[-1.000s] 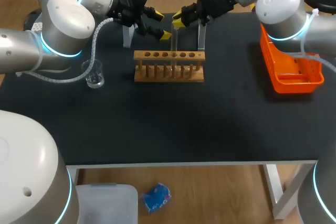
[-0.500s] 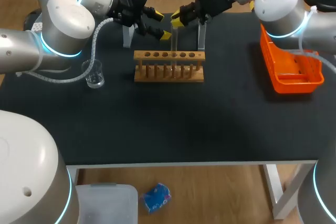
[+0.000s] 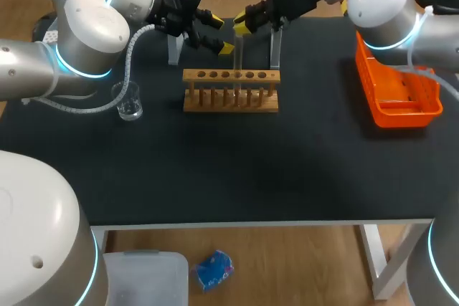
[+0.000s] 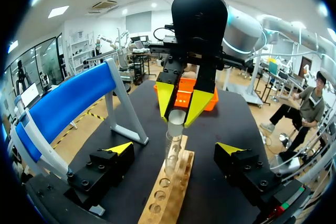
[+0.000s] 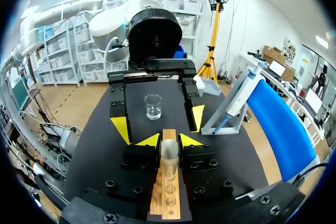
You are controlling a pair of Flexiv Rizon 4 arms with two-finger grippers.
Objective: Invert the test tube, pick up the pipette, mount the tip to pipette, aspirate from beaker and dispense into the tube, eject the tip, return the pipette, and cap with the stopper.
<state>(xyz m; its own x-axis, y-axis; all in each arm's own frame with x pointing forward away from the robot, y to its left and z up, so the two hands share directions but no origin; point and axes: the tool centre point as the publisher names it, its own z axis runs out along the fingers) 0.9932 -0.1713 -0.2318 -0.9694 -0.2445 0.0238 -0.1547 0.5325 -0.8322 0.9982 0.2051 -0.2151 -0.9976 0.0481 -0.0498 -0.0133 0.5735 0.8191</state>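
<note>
Our right gripper [image 5: 169, 140], 2 fingers clamped on the top of the test tube [image 5: 169, 157], tube upright over the wooden rack [image 3: 230, 92], our left gripper [image 4: 175, 149] spread wide to either side of the rack, holding nothing.

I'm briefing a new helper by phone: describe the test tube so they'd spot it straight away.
On the black table, find the wooden rack near the far edge. A clear test tube stands upright in one of its holes, its top pinched by the right gripper; the other holes look empty.
</note>
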